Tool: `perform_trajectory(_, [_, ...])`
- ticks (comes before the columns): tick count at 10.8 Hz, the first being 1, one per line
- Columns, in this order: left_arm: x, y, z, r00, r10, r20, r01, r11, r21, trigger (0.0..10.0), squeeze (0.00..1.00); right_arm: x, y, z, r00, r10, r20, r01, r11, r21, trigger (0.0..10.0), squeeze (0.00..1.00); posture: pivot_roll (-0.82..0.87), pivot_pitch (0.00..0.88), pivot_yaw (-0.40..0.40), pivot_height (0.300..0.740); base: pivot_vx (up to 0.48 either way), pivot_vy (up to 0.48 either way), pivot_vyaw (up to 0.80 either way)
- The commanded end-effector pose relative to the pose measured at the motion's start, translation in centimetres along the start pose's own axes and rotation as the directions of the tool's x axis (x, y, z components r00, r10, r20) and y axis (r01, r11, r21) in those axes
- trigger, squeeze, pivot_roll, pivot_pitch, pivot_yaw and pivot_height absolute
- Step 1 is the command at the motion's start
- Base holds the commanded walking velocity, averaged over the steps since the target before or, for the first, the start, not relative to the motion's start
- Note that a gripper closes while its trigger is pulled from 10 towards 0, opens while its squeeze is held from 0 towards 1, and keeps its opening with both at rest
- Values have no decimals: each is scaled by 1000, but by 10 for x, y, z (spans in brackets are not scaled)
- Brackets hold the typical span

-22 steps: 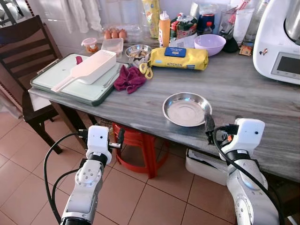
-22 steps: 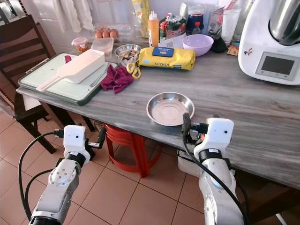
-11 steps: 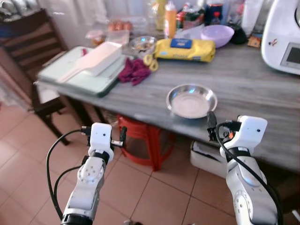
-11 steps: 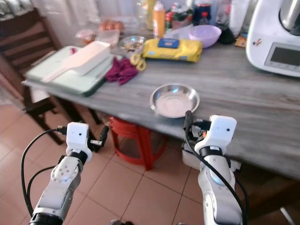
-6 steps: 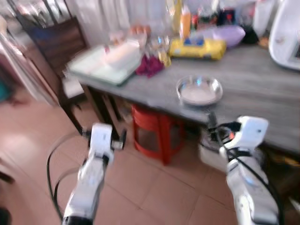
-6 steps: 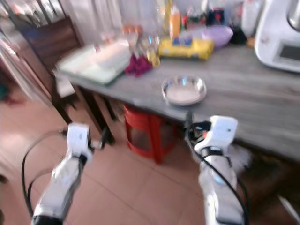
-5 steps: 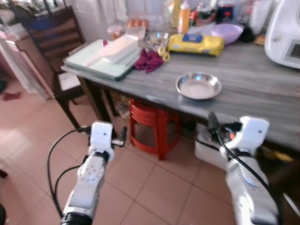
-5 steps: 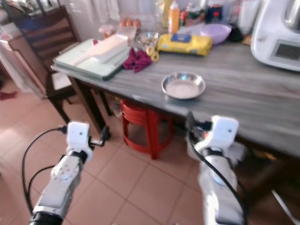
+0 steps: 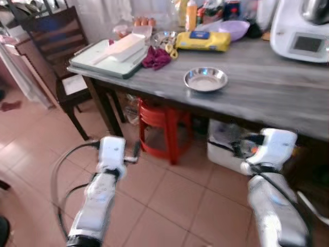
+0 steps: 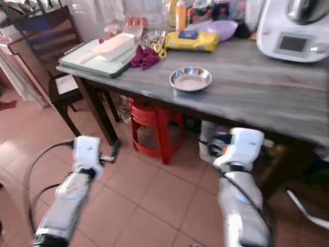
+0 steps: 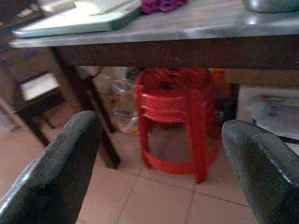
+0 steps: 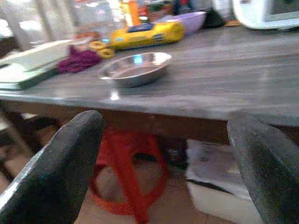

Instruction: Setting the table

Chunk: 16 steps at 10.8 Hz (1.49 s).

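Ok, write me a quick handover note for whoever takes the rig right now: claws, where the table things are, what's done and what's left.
Left claw: open, empty, held at table-top height over the tiled floor, facing the red stool under the table.
Right claw: open, empty, just above table-top height, facing the steel bowl.
The steel bowl sits alone near the front edge of the grey table. Behind it lie the maroon cloth, the yellow wipes pack and the purple bowl; the tray with the white scoop is at the table's left end.
Done: bowl is on the table.
Left: nothing else is laid out; the robot stands off from the table.
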<state>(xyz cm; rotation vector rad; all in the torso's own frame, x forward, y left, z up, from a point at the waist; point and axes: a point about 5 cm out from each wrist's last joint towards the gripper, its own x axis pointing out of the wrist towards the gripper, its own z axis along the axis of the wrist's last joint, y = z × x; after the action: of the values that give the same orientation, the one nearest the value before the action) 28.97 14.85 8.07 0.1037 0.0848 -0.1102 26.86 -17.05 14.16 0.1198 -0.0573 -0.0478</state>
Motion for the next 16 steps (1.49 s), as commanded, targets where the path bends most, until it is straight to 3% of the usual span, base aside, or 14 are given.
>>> perform_trajectory(1, [0,1,0,1000,8,-4,-8,1000,2,10000,0,2,1,0,1000,15,-5,-15,1000,0,10000,0,-93,59,118,740,-251,0,0])
perform_trajectory(6, [2,-1,-1,1000,-10,-6,10,1000,13,10000,0,5,1,0,1000,1,0,-1,1000,3,10000,0,-87,57,121,740,-255,0,0])
perform_trajectory(9, [2,-2,1,1000,-19,8,19,1000,16,10000,0,8,-1,1,1000,-18,8,18,1000,-14,10000,0,-87,57,122,740,0,0,0])
perform_trajectory(10, [2,-3,4,999,-29,26,29,1000,10,10000,0,7,-1,5,999,-19,35,20,999,-34,10000,0,-91,63,124,740,0,0,0])
perform_trajectory(11, [3,0,17,995,-6,103,8,1000,-18,10000,0,4,1,18,993,9,114,0,997,-76,10000,0,-94,65,124,740,0,0,0])
perform_trajectory(13, [3,13,35,974,95,205,-82,994,-73,10000,0,-1,-2,26,986,-10,167,34,990,-137,10000,0,-95,64,123,740,0,0,0])
perform_trajectory(14, [2,16,36,968,133,211,-119,990,-80,10000,0,-3,-4,25,985,-34,170,57,989,-137,10000,0,-95,62,123,740,0,0,0])
perform_trajectory(16, [0,12,31,972,99,212,-77,991,-110,10000,0,-7,-6,25,981,-40,188,73,983,-168,10000,0,-97,59,123,740,0,0,0])
